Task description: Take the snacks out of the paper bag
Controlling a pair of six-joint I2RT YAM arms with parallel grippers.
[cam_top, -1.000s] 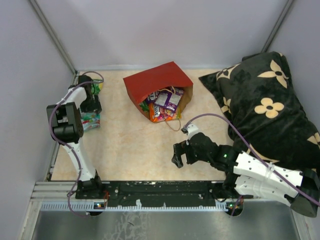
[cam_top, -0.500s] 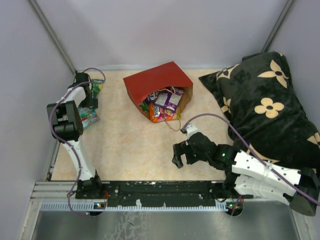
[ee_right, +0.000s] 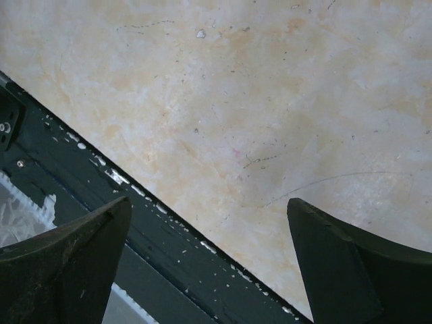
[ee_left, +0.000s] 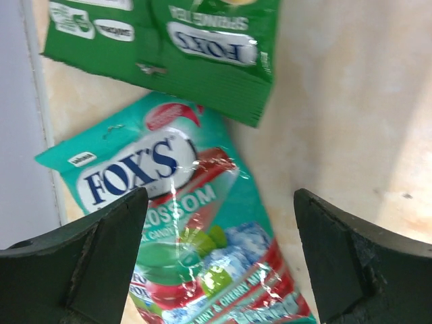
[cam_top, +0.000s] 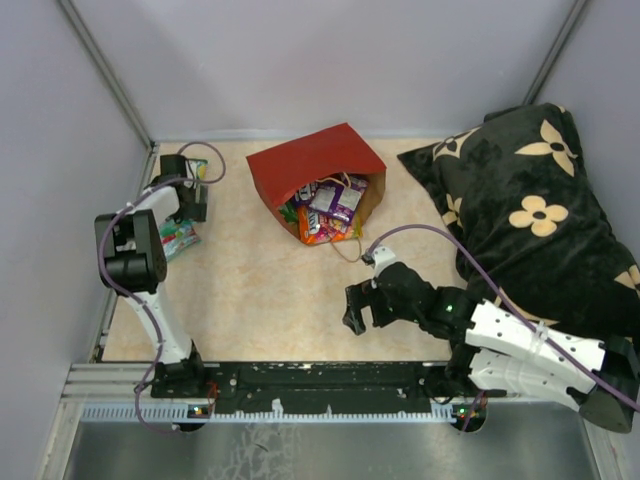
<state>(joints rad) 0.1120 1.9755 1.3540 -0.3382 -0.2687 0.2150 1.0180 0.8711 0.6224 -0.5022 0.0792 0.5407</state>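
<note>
While my right gripper [ee_right: 208,209] hangs spread wide over the bench [ee_right: 270,101] up front, my left gripper [ee_left: 219,202] gapes empty above a teal Fox's packet [ee_left: 169,223] touching a green Fox's packet [ee_left: 202,47]. Farther back, the paper bag [cam_top: 310,165] lies tipped over, snacks [cam_top: 330,205] in its mouth.

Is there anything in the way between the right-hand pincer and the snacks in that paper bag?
Nothing solid shows. Only bare table lies between the open right pincer and the mouth of the paper bag, where the snacks show. The bag's thin string handle loops on the table just before the mouth and might snag.
</note>
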